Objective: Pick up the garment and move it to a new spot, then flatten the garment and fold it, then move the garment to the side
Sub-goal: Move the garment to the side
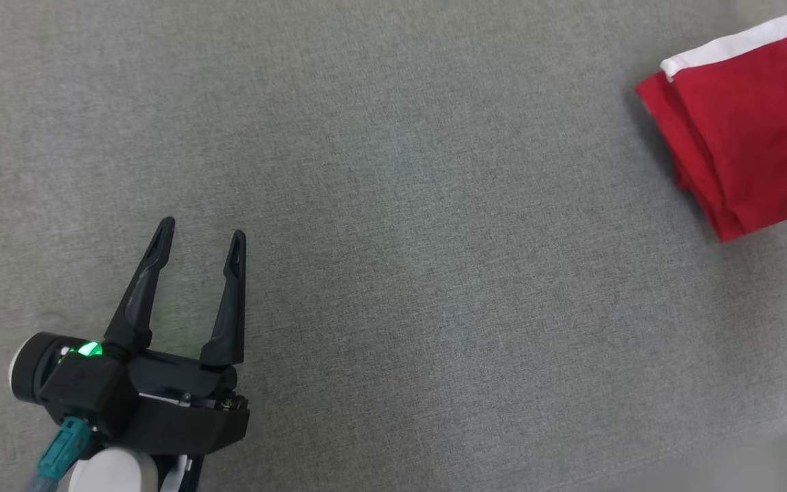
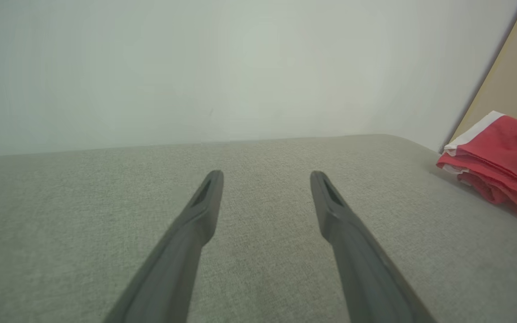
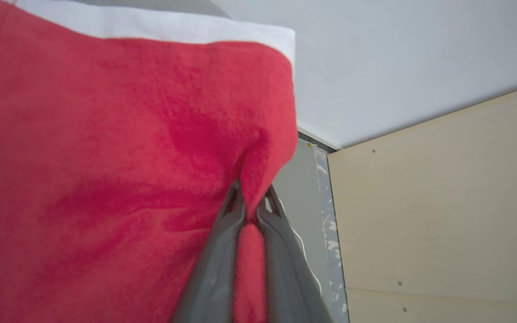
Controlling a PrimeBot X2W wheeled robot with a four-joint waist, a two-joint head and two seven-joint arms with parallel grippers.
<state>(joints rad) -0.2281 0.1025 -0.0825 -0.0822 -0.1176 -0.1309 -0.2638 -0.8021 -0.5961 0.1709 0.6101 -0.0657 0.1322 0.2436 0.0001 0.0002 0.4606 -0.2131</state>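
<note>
Garment (image 1: 749,130), folded red with white trim, sits far right on the grey surface (image 1: 393,205), a fold pinched in the right gripper (image 3: 251,204). Left gripper (image 1: 202,239) gapes empty, near left. Sliding it low should keep the folds.

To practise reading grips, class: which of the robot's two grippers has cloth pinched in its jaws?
The right gripper: its jaws are shut on a fold of the red garment. The left gripper hangs open above the grey surface.
</note>
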